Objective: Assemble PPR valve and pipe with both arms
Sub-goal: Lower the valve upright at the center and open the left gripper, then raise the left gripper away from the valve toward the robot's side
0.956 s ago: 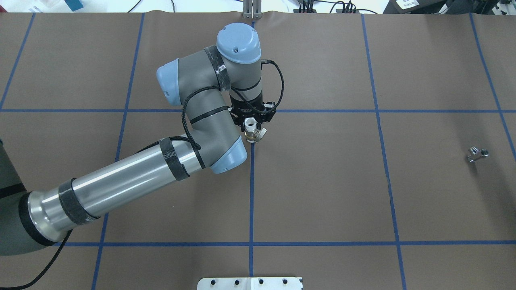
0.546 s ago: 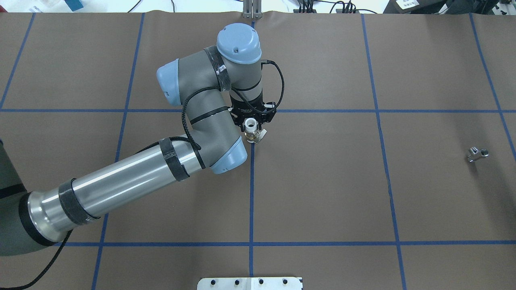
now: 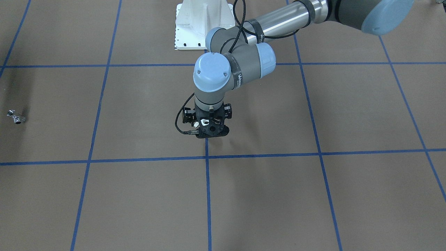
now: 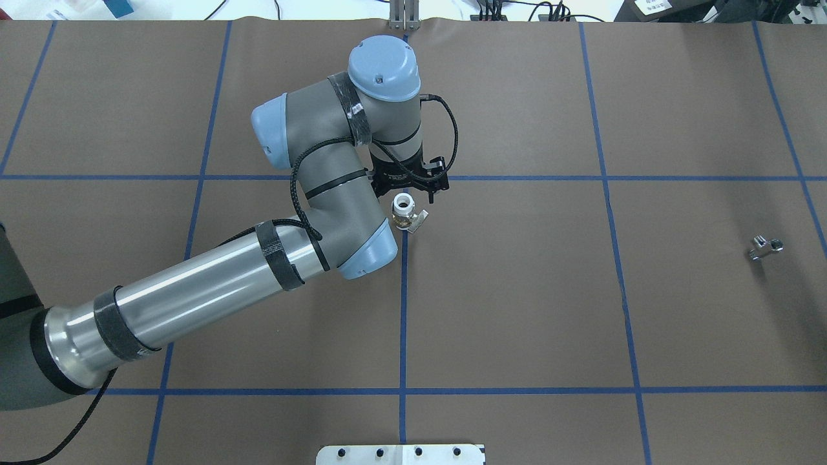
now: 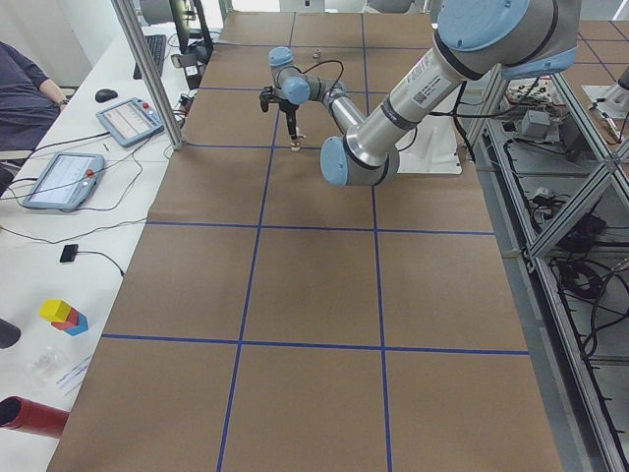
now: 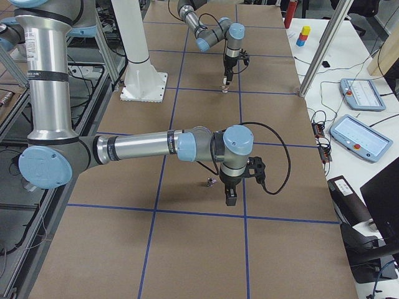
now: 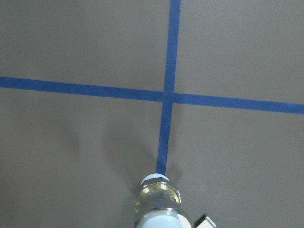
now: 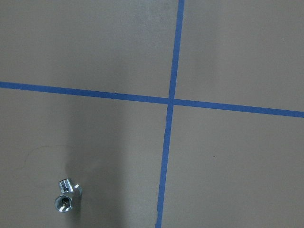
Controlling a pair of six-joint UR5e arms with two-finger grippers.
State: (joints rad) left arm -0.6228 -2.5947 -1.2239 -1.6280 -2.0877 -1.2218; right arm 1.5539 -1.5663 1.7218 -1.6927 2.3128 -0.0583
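Note:
The PPR valve [image 4: 404, 212] stands upright on the table on a blue-tape line, white end up, grey lever to its right. My left gripper [image 4: 413, 187] hangs just above and behind it, open, not touching it. The left wrist view shows the valve [image 7: 156, 204] at its bottom edge with no fingers around it. The chrome pipe [image 4: 764, 247] lies far to the right, also in the right wrist view [image 8: 67, 194]. My right gripper [image 6: 229, 200] hovers beside the pipe [image 6: 212, 182]; I cannot tell whether it is open or shut.
The white bolted pedestal base [image 3: 202, 24] stands at the robot's side of the table. Blue tape lines divide the brown mat [image 4: 517, 290]. Operator tablets [image 6: 361, 93] lie on a side bench beyond the table's edge.
My left gripper has opened and let go of the valve. The valve stays standing on the tape line. The pipe has not moved.

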